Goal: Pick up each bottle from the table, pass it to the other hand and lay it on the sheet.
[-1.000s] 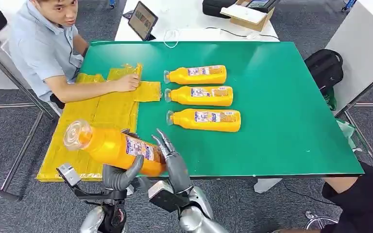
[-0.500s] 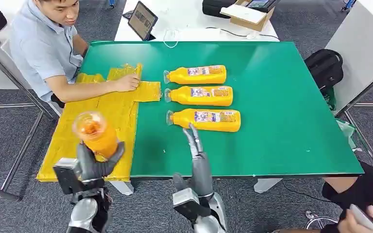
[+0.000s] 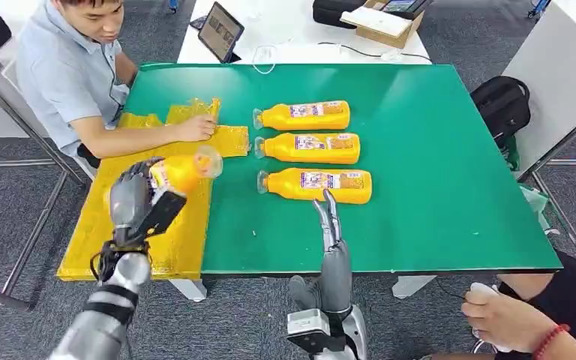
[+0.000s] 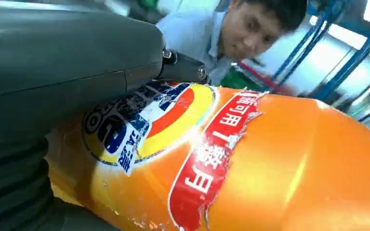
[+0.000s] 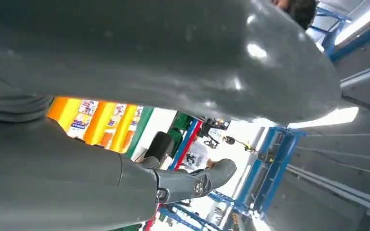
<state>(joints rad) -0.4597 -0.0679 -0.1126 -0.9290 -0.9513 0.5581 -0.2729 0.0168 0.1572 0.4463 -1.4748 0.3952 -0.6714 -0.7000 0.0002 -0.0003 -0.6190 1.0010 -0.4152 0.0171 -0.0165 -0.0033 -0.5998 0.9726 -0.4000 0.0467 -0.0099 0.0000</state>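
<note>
The orange plastic bottle with a clear cap (image 3: 182, 169) is grasped in the robot's left hand (image 3: 136, 199), raised over the yellow sheet (image 3: 166, 247) that covers the left part of the green table (image 3: 435, 165). Its long axis runs roughly left to right, tilted slightly, with the clear cap pointing toward the table's middle and the base buried in the hand. In the left wrist view the bottle's printed label, blue, yellow and red, (image 4: 183, 144) lies right against a grey finger, which presses on the bottle's side.

The right hand (image 3: 331, 247) holds nothing; its fingers (image 3: 327, 217) are stretched out straight, side by side, pointing away from the robot over the table's near edge, well above the level of the nearest lying bottle.

Three more orange bottles lie on the green surface in a column, parallel, each with its cap pointing left toward the sheet: the far one (image 3: 304, 115), the middle one (image 3: 310, 148) and the near one (image 3: 316, 185).

A person in a light blue shirt (image 3: 67, 75) sits at the far left corner, one hand (image 3: 196, 128) resting on the sheet's far end. Another person's hand (image 3: 504, 319) shows at the lower right, off the table.
</note>
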